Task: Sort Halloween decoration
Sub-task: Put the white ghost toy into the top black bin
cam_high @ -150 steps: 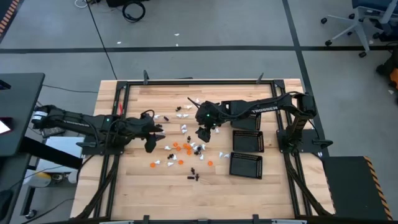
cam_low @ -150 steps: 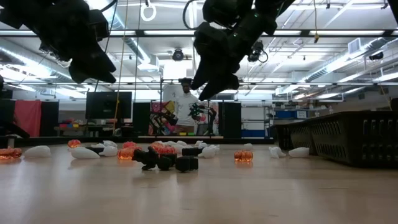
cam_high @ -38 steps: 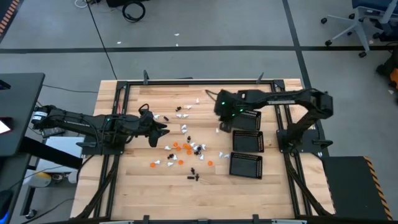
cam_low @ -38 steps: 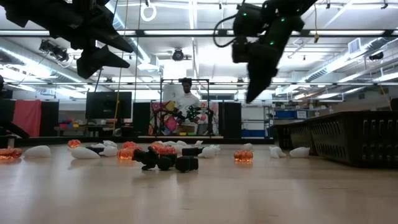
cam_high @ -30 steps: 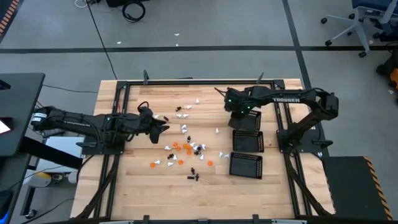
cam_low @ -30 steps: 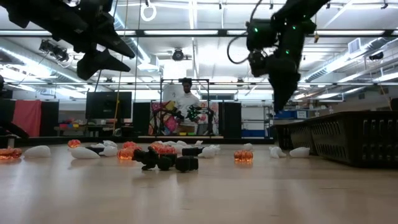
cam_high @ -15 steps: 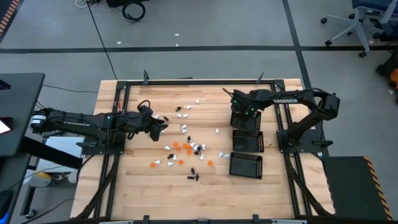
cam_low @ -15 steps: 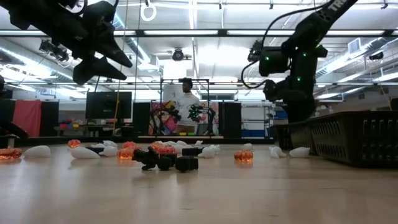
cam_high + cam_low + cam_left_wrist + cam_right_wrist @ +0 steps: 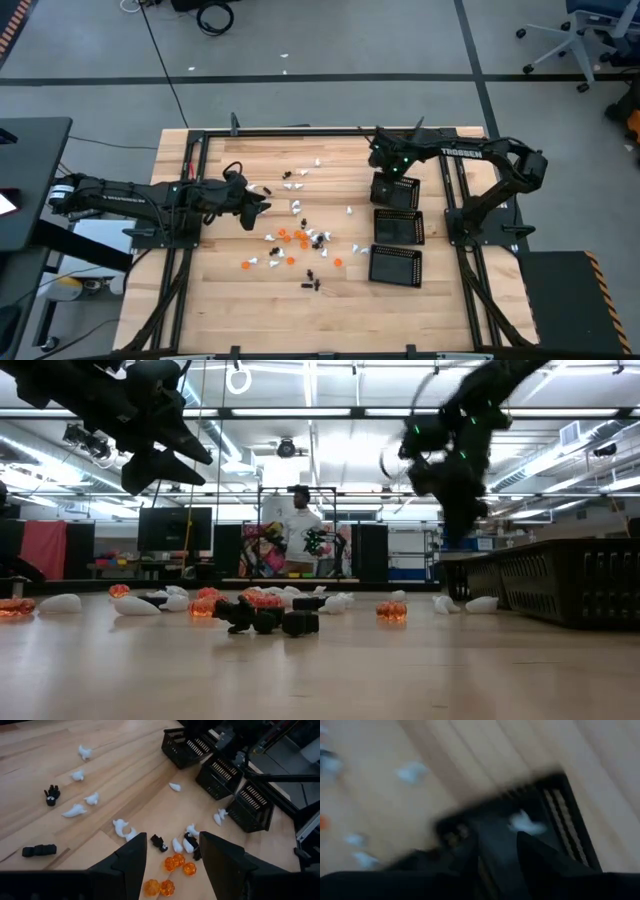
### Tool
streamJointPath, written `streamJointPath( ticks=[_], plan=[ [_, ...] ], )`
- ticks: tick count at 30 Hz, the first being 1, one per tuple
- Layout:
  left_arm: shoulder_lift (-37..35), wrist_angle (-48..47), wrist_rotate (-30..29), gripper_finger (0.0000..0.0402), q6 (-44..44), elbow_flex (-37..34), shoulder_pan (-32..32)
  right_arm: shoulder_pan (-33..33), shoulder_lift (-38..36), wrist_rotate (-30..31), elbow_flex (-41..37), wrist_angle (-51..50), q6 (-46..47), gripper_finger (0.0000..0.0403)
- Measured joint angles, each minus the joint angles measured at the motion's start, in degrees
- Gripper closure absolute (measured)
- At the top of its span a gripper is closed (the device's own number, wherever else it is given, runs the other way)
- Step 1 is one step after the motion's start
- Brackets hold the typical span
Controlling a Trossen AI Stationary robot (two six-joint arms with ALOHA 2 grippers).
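Observation:
The Halloween decoration (image 9: 300, 237) lies scattered over the middle of the wooden table as small white, orange and black pieces, which also show in the low view (image 9: 265, 615) and the left wrist view (image 9: 175, 862). My left gripper (image 9: 262, 205) hangs open above the left side of the scatter (image 9: 172, 865) and holds nothing. My right gripper (image 9: 383, 170) hovers at the far edge of the far black mesh tray (image 9: 410, 188), fingers apart (image 9: 495, 855) with nothing between them. One white piece (image 9: 525, 824) lies in that tray.
Three black mesh trays stand in a row on the table's right: far (image 9: 185, 742), middle (image 9: 398, 228) and near (image 9: 393, 265). A black metal frame (image 9: 300, 132) borders the table. A person (image 9: 297, 525) stands in the room beyond the far edge.
My right gripper has swung toward the table's right over the far tray, dipped low there, then risen and drawn back toward the far edge. The scattered pieces on the table have stayed where they were.

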Motion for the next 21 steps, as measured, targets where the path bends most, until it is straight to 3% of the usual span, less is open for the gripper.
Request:
streamJointPath(
  ticks=[5, 12, 17, 21],
  plan=[
    [0.0, 0.1, 0.0, 0.0209, 0.9, 0.0, 0.0, 8.7, 3.3, 3.4, 7.5, 4.1, -2.7, 0.0264],
    [0.0, 0.0, -0.2, 0.0209, 1.5, 0.0, 0.0, 14.0, 17.7, 3.1, 18.6, 3.0, -3.0, 0.025],
    [0.0, 0.0, -0.3, 0.0209, 1.5, 0.0, 0.0, 15.5, 25.7, 3.2, 25.9, -1.1, -3.0, 0.0205],
    [0.0, -0.1, -0.3, 0.0209, 1.5, 0.0, 0.0, 16.3, 30.3, 7.9, 31.0, -10.3, -1.3, 0.016]
  ],
)
